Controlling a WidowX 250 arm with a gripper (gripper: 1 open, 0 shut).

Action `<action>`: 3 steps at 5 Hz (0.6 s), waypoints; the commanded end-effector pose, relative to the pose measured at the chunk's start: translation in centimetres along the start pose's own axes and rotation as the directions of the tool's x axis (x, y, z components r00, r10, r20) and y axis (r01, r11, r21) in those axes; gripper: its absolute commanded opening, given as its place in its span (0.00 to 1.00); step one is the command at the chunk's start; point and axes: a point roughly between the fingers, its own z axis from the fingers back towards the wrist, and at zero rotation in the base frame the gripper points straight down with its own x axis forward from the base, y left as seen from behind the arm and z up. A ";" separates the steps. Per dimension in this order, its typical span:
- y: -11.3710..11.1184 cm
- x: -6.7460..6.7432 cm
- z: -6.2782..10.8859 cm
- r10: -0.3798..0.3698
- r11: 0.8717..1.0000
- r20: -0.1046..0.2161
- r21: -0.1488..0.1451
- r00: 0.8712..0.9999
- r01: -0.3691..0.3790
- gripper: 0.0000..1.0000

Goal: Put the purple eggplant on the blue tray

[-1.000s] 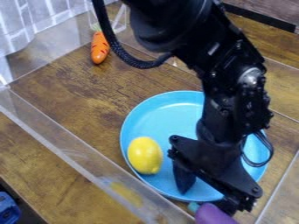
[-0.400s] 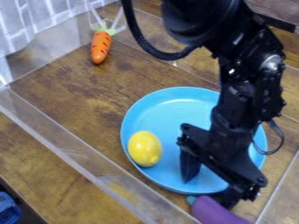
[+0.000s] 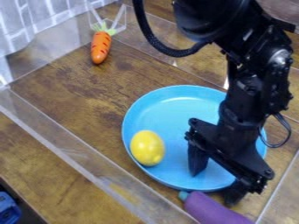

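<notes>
Since earlier, my gripper (image 3: 219, 171) shifted right over the blue tray (image 3: 176, 109), jaws spread. I see the purple eggplant (image 3: 216, 210) just below, a lemon (image 3: 146, 147) left, and a carrot (image 3: 100, 47) far off.

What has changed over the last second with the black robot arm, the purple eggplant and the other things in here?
The black robot arm's open gripper has slid rightward over the round blue plastic tray, toward the glossy purple eggplant at the bottom edge, more of which now shows. Nothing was gripped or released. The yellow lemon shifted slightly with the tray, and the orange carrot stayed put.
</notes>
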 end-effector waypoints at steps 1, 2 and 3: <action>1.7 0.5 -0.4 -0.006 1.000 0.000 0.001 1.000 0.006 1.00; 2.3 1.0 -0.6 -0.016 1.000 0.005 -0.001 1.000 0.016 1.00; 2.5 1.6 -0.7 -0.018 1.000 0.013 -0.003 1.000 0.018 1.00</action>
